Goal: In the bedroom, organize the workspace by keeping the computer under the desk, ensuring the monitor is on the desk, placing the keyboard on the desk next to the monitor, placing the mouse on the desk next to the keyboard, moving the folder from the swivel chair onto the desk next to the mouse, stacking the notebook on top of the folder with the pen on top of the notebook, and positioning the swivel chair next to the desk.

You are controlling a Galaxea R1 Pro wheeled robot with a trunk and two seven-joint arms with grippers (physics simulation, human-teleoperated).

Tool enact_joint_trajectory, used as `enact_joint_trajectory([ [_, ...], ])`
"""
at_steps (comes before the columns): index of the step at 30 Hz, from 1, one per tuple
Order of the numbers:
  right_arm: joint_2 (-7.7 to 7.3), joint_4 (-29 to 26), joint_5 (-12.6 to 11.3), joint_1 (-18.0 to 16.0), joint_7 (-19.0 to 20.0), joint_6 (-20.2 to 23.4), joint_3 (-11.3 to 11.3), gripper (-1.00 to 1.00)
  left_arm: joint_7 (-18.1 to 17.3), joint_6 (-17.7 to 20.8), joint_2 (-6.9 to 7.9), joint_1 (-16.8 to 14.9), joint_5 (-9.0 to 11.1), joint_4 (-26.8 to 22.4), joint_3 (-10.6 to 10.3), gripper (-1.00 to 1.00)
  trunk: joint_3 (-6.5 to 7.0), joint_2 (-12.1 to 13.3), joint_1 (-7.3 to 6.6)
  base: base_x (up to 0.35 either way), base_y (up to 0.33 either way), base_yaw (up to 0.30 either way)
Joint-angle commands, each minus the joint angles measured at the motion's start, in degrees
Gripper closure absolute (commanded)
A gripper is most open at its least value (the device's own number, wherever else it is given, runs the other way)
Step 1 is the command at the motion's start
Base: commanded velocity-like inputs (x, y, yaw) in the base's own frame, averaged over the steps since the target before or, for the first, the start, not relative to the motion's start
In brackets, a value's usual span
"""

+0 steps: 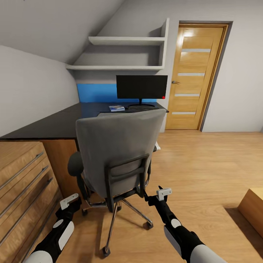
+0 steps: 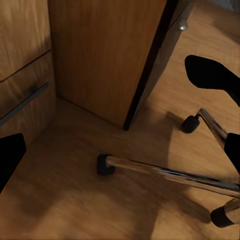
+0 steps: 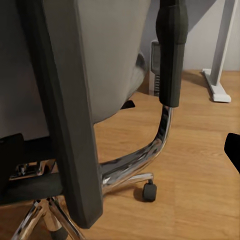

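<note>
The grey swivel chair (image 1: 118,144) stands right in front of me with its back to me, close to the black-topped desk (image 1: 54,124). At the desk's far end is the monitor (image 1: 141,87), with the dark keyboard (image 1: 140,108) at its foot and a small blue flat item (image 1: 117,107) to the left of that. My left gripper (image 1: 69,202) hangs open low beside the chair's chrome base (image 2: 165,172). My right gripper (image 1: 163,193) is open just right of the chair's black back frame (image 3: 65,125). A grey box (image 3: 156,67), perhaps the computer, shows behind the chair. The seat is partly hidden.
A light-wood cabinet (image 1: 22,179) with bar handles stands at my left against the desk's wooden side (image 2: 105,55). The desk's white leg (image 3: 222,50) is beyond the chair. A wooden door (image 1: 195,75) is at the back right, and a low wooden box (image 1: 252,208) at right.
</note>
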Motion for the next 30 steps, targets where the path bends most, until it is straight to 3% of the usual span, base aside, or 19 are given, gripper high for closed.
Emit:
enact_joint_trajectory([
  [1,-0.02,0.08,-0.61,-0.06,0.2,-0.25,0.24,-1.0,0.06,-0.22,0.02,-0.02,0.59,0.02,0.27,-1.0,-0.05,-0.02,-0.01,0.034,0.0,0.0],
  [4,-0.03,0.08,-0.61,-0.06,0.2,-0.25,0.24,-1.0,-0.06,-0.22,0.02,-0.02,0.54,0.02,2.63,-1.0,-0.05,-0.02,-0.01,0.019,0.0,0.0],
  [9,-0.03,0.08,-0.61,-0.06,0.2,-0.26,0.24,-1.0,-0.23,-0.22,0.02,0.0,0.53,0.02,4.36,-1.0,-0.05,-0.02,-0.01,0.109,0.0,0.0],
  [30,-0.33,0.08,-0.61,-0.06,0.29,-0.34,0.24,-1.0,-0.01,-0.22,0.02,-0.02,0.52,0.02,5.13,-1.0,-0.05,-0.02,-0.01,0.09,-0.031,0.0],
])
